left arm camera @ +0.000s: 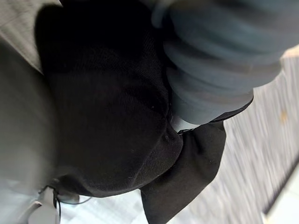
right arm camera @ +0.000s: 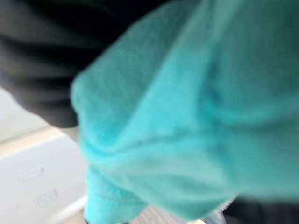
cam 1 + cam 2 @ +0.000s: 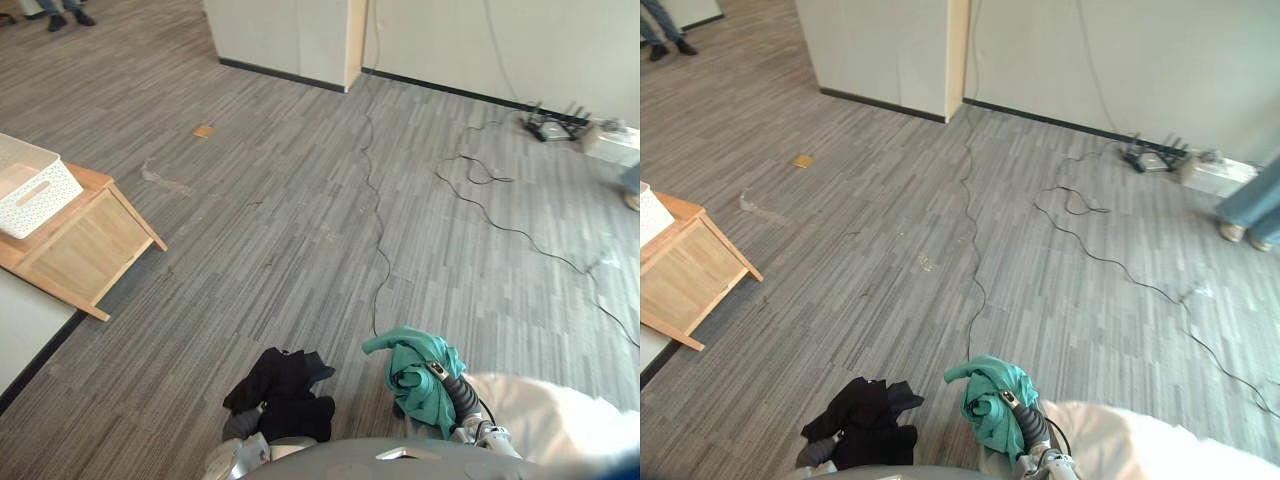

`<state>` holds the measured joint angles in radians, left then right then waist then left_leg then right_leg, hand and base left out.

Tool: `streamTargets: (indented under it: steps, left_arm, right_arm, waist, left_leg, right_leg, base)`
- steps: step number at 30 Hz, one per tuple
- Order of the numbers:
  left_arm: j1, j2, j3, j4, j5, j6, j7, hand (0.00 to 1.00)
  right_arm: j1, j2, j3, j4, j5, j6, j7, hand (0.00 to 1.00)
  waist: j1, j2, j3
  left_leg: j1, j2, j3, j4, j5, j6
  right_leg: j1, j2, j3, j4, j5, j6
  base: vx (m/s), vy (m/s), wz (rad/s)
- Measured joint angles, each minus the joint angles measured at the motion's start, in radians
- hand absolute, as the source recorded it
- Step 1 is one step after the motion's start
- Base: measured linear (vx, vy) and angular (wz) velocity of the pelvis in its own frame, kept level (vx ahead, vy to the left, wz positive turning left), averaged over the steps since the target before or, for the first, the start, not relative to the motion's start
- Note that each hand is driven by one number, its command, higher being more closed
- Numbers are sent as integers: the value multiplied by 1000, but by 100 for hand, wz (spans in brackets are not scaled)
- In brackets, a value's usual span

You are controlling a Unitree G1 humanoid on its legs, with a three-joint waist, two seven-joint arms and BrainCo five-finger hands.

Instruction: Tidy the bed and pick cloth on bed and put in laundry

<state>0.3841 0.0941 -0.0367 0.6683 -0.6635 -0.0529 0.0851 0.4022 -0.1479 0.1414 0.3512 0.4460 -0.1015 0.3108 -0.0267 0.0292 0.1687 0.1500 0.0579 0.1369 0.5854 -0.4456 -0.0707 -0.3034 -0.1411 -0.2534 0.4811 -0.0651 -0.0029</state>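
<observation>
Left eye view: black cloth [image 3: 280, 392] bunched over my left hand [image 1: 224, 60] at 7 o'clock, teal cloth [image 3: 420, 375] wrapped round my right hand [image 3: 456, 392] at 5 o'clock. I judge both are gathered close for the laundry run. Each hand's grip is closed on its fabric. At 9 o'clock a white basket [image 3: 30, 185] sits on a wooden table [image 3: 95, 245], nothing showing inside it.

The left hand [image 1: 219, 51] and right hand [image 3: 457, 390] sit low, side by side.
</observation>
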Motion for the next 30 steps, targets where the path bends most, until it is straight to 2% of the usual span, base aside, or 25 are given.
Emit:
streamTargets:
  steps: [1, 2, 3, 5, 7, 9, 10, 12, 13, 14, 15, 16, 17, 18, 19, 20, 21, 22, 23, 24, 26, 27, 28, 29, 30]
  left_arm:
    - [-14, -29, 11, 3, -24, -11, 0, 100]
    - [-18, -42, 21, 4, -24, -17, -5, 100]
    - [-22, -51, 19, 2, -23, -23, -13, 100]
    - [-37, -55, -2, -5, -14, -53, -14, 100]
    - [-37, -44, -10, -45, -15, -76, -15, 100]
    - [-46, -36, -29, -71, -17, -93, -13, 100]
    - [-43, -31, -36, -89, -18, -97, -9, 100]
    - [-31, -35, -40, -106, -24, -103, 4, 100]
    - [-16, -36, -40, -133, -24, -108, 11, 100]
    - [-10, -36, -40, -146, -24, -109, 12, 100]
    - [3, -48, -41, -151, -23, -110, 15, 100]
    - [6, -45, -18, -141, -24, -108, 21, 100]
    - [-1, -25, -10, -133, -24, -108, 30, 100]
    - [-10, -14, 1, -124, -24, -108, 33, 100]
    - [-28, 8, 8, -102, -24, -109, 37, 100]
    - [-55, 19, 8, -68, -25, -105, 50, 100]
    - [-60, 16, 7, -61, -25, -105, 54, 100]
    - [-62, 1, -8, -64, -26, -105, 56, 100]
    - [-66, -7, -19, -69, -26, -105, 59, 100]
    - [-72, -8, -25, -76, -26, -104, 67, 100]
    - [-119, -6, -53, -107, -24, -94, 74, 100]
    - [-134, -7, -67, -106, -24, -86, 75, 100]
    - [-154, -7, -79, -104, -23, -77, 75, 100]
    - [-161, -7, -86, -102, -22, -64, 75, 100]
    - [-161, -6, -90, -98, -22, -60, 74, 100]
  right_arm:
    - [-26, -30, 6, 15, -4, 15, 2, 100]
    - [-54, -45, 6, 23, -10, 24, 2, 100]
    - [-82, -51, 6, 28, -14, 28, 5, 100]
    - [-117, -57, -18, 40, -21, 29, 22, 100]
    - [-125, -56, -36, 18, -37, 29, 36, 100]
    - [-122, -59, -39, -6, -37, 29, 38, 100]
    - [-101, -70, -47, -14, -37, 29, 38, 100]
    - [-83, -78, -57, -14, -36, 28, 39, 100]
    - [-62, -88, -62, -14, -34, 26, 39, 100]
    - [-49, -90, -63, -14, -33, 21, 39, 100]
    - [-35, -98, -64, -13, -29, 17, 38, 100]
    - [-37, -93, -70, 13, -24, 18, 27, 100]
    - [-52, -71, -62, 21, -23, 18, 25, 100]
    - [-58, -62, -55, 24, -19, 18, 26, 100]
    - [-83, -43, -52, 35, -17, 17, 26, 100]
    - [-98, -20, -51, 50, -18, 17, 29, 100]
    - [-96, -16, -50, 54, -18, 17, 31, 100]
    - [-74, -19, -36, 56, -18, 12, 35, 100]
    - [-53, -18, -31, 55, -18, 5, 38, 100]
    - [-41, -16, -27, 54, -18, 2, 39, 100]
    - [-8, -7, -15, 54, -18, -13, 39, 100]
    - [-4, -5, -15, 54, -17, -17, 39, 100]
    - [-9, -5, -15, 59, -16, -27, 39, 100]
    - [-11, -4, -15, 60, -7, -31, 37, 100]
    - [-15, -3, -15, 60, -4, -32, 37, 100]
  waist:
    - [19, 40, 7]
    - [41, 62, 24]
    - [57, 61, 42]
    - [66, 60, 53]
    - [80, 34, 70]
    - [80, 9, 85]
    - [81, 4, 86]
    - [84, 6, 87]
    - [93, 5, 85]
    - [100, 2, 83]
    - [101, 11, 74]
    - [100, -12, 58]
    - [100, -54, 31]
    - [99, -67, 25]
    - [89, -100, 30]
    - [74, -117, 37]
    - [70, -111, 39]
    - [64, -76, 48]
    - [52, -56, 42]
    - [40, -52, 37]
    - [15, -48, 34]
    - [15, -47, 34]
    - [15, -48, 34]
    - [17, -66, 30]
    - [21, -72, 33]
  left_leg:
    - [-116, 81, 43, 262, 127, 32]
    - [-157, 109, 37, 372, 289, 44]
    - [-188, 104, 15, 441, 430, 43]
    - [-288, 26, -13, 467, 256, 38]
    - [-353, -25, 23, 320, 191, 43]
    - [-400, -65, 101, 65, 201, 46]
    - [-414, -65, 191, -129, 256, 27]
    - [-431, -48, 295, -278, 318, 22]
    - [-448, -21, 398, -296, 325, 31]
    - [-448, -13, 427, -294, 319, 39]
    - [-449, -3, 440, -287, 324, 69]
    - [-445, -19, 420, -256, 351, 202]
    - [-441, -59, 415, -257, 314, 228]
    - [-433, -79, 404, -259, 299, 240]
    - [-405, -115, 378, -266, 285, 245]
    - [-339, -149, 327, -279, 272, 255]
    - [-300, -156, 298, -286, 268, 260]
    - [-184, -160, 203, -315, 265, 259]
    - [-132, -159, 140, -340, 264, 256]
    - [-107, -158, 99, -353, 264, 256]
    - [-42, -154, -54, -394, 246, 223]
    - [-35, -153, -88, -401, 240, 214]
    - [-20, -149, -147, -409, 225, 189]
    - [0, -155, -181, -408, 206, 157]
    - [14, -160, -193, -408, 194, 139]
  right_leg:
    - [41, 44, -15, -21, -37, -27]
    - [87, 74, -3, -55, -52, -44]
    - [145, 81, 13, -102, -52, -44]
    - [273, 83, 36, -204, -70, -61]
    - [382, 70, 28, -288, -87, -59]
    - [482, 51, -18, -345, -123, -44]
    - [546, 54, -56, -383, -146, -23]
    - [625, 69, -99, -428, -174, 19]
    - [693, 73, -146, -435, -214, 74]
    - [713, 70, -156, -425, -230, 95]
    - [722, 72, -159, -364, -253, 128]
    - [639, 14, -140, -114, -266, 155]
    - [499, -70, -93, 172, -185, 193]
    - [431, -103, -64, 309, -98, 203]
    - [348, -155, -44, 480, -34, 210]
    - [288, -206, -57, 625, -54, 171]
    - [274, -214, -66, 653, -74, 137]
    - [245, -194, -71, 647, -114, 76]
    - [211, -168, -65, 600, -137, 67]
    - [190, -150, -59, 556, -153, 72]
    - [86, -65, -3, 217, -183, 94]
    - [61, -47, 11, 108, -169, 102]
    - [29, -16, 55, -118, -100, 113]
    - [-8, -15, 113, -282, -29, 146]
    - [-30, -16, 137, -308, -9, 159]
  base:
    - [659, -458, -12]
    - [549, -335, -58]
    - [600, -255, -65]
    - [673, -244, -40]
    - [616, -241, -1]
    - [592, -218, 49]
    - [420, -138, 53]
    - [538, -136, 46]
    - [574, -106, 34]
    - [636, -67, 23]
    - [851, -8, 31]
    - [1013, 47, 43]
    - [873, 72, 47]
    - [560, 55, 49]
    - [701, 25, 77]
    - [704, 12, 90]
    - [831, -9, 118]
    - [643, -58, 122]
    - [627, -85, 139]
    - [484, -102, 169]
    - [552, -197, 192]
    - [626, -294, 170]
    - [510, -307, 157]
    - [510, -331, 144]
    - [503, -378, 134]
